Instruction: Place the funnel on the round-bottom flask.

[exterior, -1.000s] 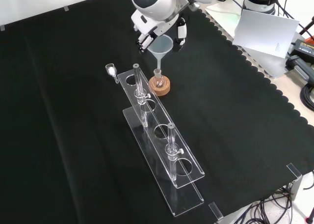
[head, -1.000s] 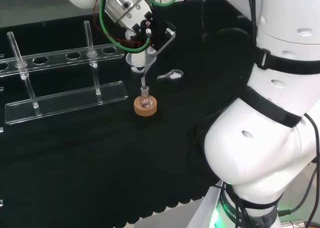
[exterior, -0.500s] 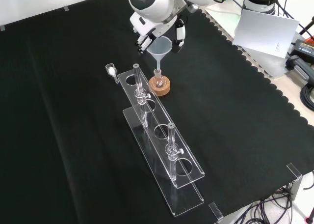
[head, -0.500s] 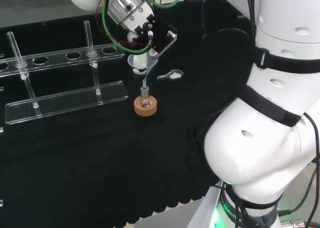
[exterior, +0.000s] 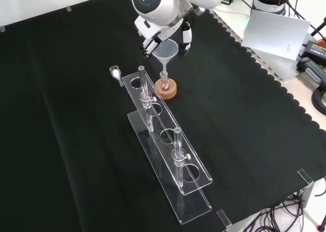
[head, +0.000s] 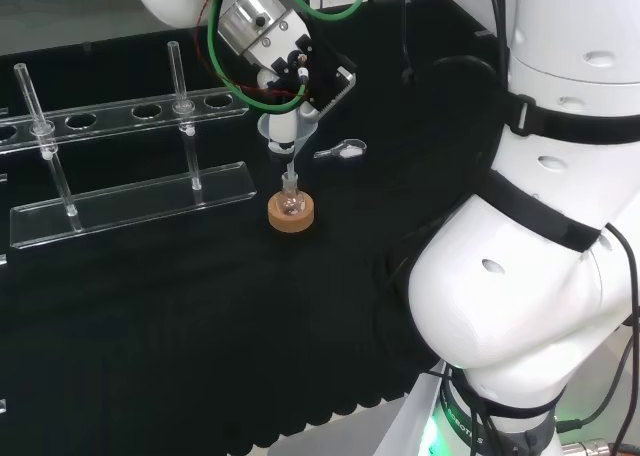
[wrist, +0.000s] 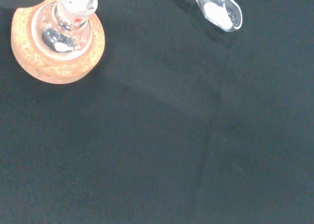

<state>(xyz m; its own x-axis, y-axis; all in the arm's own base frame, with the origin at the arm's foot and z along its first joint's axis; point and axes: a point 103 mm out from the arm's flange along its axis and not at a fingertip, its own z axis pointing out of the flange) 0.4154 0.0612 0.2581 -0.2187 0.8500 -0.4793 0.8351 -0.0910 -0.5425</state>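
While I hold the funnel (exterior: 166, 50) by its cone, my hand (exterior: 153, 36) curled round its rim, its stem points down into the neck of the round-bottom flask (exterior: 164, 83), so the tip looks to be at or just inside the mouth. I keep the funnel upright so the stem can slide straight in without nudging the flask. That flask sits in a cork ring (head: 290, 214) that stops its rounded base from rolling, well away from the far edge of the counter (exterior: 66, 140) in the front view. A small clear scoop (wrist: 218, 9) holding white powder lies near the flask, apart from it. Just beside the cork ring stands a clear tube rack (exterior: 170, 155) with empty holes, reaching toward the counter's near edge
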